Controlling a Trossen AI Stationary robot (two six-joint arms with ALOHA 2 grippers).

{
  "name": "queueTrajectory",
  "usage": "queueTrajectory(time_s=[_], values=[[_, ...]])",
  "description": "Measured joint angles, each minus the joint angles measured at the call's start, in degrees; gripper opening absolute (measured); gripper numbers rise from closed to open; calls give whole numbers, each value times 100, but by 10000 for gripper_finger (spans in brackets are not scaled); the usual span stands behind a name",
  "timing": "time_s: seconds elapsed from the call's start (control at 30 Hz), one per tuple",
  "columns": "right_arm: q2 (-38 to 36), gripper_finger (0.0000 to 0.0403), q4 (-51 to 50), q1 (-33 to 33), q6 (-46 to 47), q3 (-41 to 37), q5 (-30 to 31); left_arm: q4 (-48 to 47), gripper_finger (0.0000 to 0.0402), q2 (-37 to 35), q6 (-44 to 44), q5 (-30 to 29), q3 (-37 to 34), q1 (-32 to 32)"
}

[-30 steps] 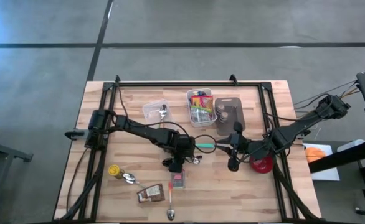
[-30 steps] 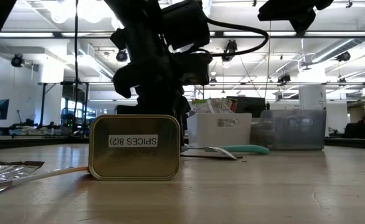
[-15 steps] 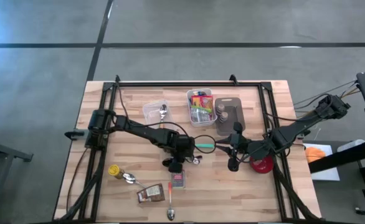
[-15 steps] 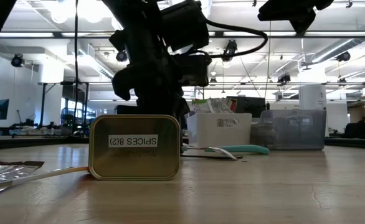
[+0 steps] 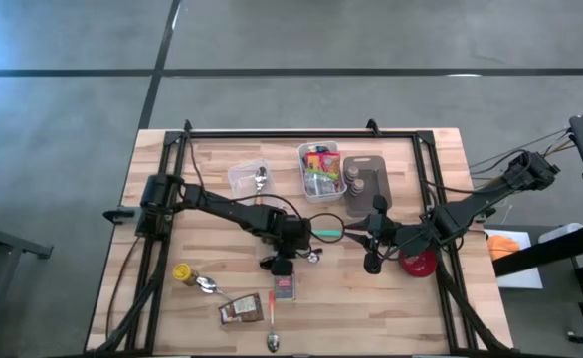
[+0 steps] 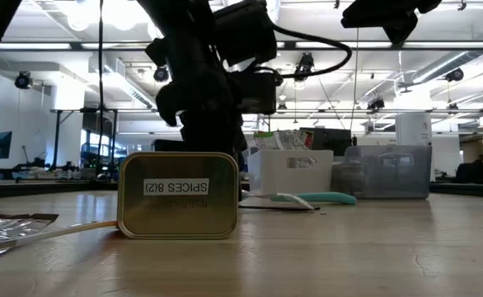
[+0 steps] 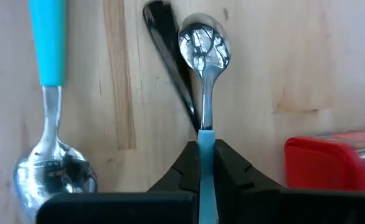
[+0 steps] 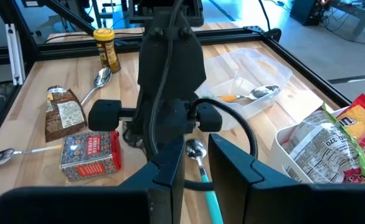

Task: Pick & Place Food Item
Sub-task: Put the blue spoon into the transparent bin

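My left gripper (image 5: pixel 290 259) (image 7: pixel 206 155) stands mid-table, pointing steeply down, shut on a blue-handled spoon (image 7: pixel 204 50) whose bowl (image 5: pixel 313 257) points toward the table's right. A second blue-handled spoon (image 5: pixel 326 234) (image 7: pixel 48 93) (image 6: pixel 311 198) lies flat on the table just beyond it, on the far side. A red spice tin (image 5: pixel 285 288) (image 6: pixel 178 195) sits just nearer than the left gripper. My right gripper (image 5: pixel 363 237) (image 8: pixel 198 180) hovers high, right of centre, open a little, with nothing between its fingers. My left gripper pinches the spoon's blue handle (image 7: pixel 206 140) between its two fingers, close to where the metal neck begins. The fingers come steeply from above, slanting in from the table's left, and lie along the spoon. Whether the bowl rests on the table I cannot tell.
A brown food bag (image 5: pixel 240 310), a yellow-capped bottle (image 5: pixel 182 271) and two more spoons (image 5: pixel 207 285) lie near left. At the back stand a clear container (image 5: pixel 249 179), a bin of packets (image 5: pixel 321 171) and a grey holder (image 5: pixel 364 184). A red bowl (image 5: pixel 418 262) sits under the right arm.
My left gripper has shut on the spoon's handle without shifting its place. The spoon lies as it did.
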Motion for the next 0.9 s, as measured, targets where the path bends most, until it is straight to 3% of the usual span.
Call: queueTrajectory(time_s=[0.4, 0.73, 0.9], values=[[-2, 67, -36, 2, 8, 0, -22, 20, 10, -722, -599, -54, 71, 2], [-7, 67, -26, 2, 21, 0, -22, -252, 10, -1901, -1437, -1257, 54, 271], [-7, 67, -28, 2, 21, -2, -37, -899, 10, -2583, -2272, -2413, 42, 514]])
